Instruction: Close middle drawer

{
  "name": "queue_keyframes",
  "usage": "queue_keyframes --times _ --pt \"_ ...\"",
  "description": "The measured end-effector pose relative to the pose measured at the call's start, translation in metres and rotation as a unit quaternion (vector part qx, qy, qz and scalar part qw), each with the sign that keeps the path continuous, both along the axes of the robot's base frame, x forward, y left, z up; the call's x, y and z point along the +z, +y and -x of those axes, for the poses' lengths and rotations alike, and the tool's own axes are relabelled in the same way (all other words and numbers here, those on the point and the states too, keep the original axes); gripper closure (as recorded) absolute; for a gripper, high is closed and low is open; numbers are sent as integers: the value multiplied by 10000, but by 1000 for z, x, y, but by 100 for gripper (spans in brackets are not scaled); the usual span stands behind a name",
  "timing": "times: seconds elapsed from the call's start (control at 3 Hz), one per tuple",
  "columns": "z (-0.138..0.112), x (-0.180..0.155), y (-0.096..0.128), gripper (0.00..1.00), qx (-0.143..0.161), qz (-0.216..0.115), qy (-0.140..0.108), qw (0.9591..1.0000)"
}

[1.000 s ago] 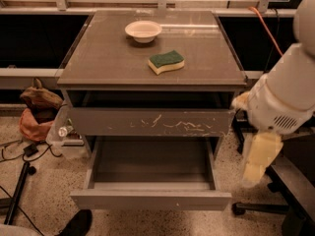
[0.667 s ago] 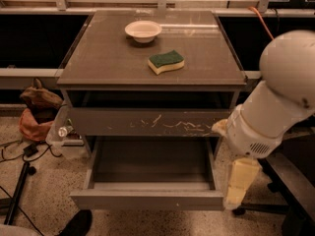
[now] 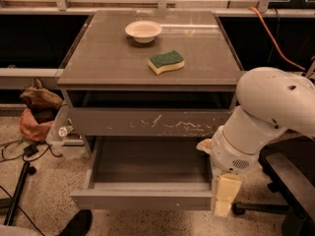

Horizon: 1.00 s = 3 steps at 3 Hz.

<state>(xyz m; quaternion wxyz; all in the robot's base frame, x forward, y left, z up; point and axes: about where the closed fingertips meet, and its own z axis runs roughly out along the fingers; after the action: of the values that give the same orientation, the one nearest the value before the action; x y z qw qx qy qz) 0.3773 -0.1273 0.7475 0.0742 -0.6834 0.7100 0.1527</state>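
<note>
The middle drawer [image 3: 142, 199] is pulled far out at the bottom of the grey cabinet. Its plain grey front faces me and its inside is empty. Above it, the drawer front with white scratches [image 3: 147, 122] stands slightly out from the cabinet. My gripper [image 3: 222, 203], cream-coloured, points down at the right end of the middle drawer's front, right beside its front corner. The bulky white arm [image 3: 268, 117] hangs over the right side of the cabinet.
A white bowl [image 3: 143, 31] and a green-and-yellow sponge [image 3: 167, 62] lie on the cabinet top. A brown bag [image 3: 37, 114], cables and a tripod leg [image 3: 17, 195] are on the floor at left. A dark chair [image 3: 290, 181] stands at right. A shoe [image 3: 76, 224] shows at the bottom.
The arm has swung left and down, bringing the gripper from beside the cabinet's right side to the right front corner of the open drawer. The drawers have not moved.
</note>
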Motion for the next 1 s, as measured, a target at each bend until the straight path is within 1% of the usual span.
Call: queue_keyframes --times 0.33,0.67,1.0 --pt "7 -12 1 0 -39 -58 -22 10000" --pt "32 -66 11 0 -124 -455 300 9984" --pt "60 -145 28 0 22 -700 559 9960"
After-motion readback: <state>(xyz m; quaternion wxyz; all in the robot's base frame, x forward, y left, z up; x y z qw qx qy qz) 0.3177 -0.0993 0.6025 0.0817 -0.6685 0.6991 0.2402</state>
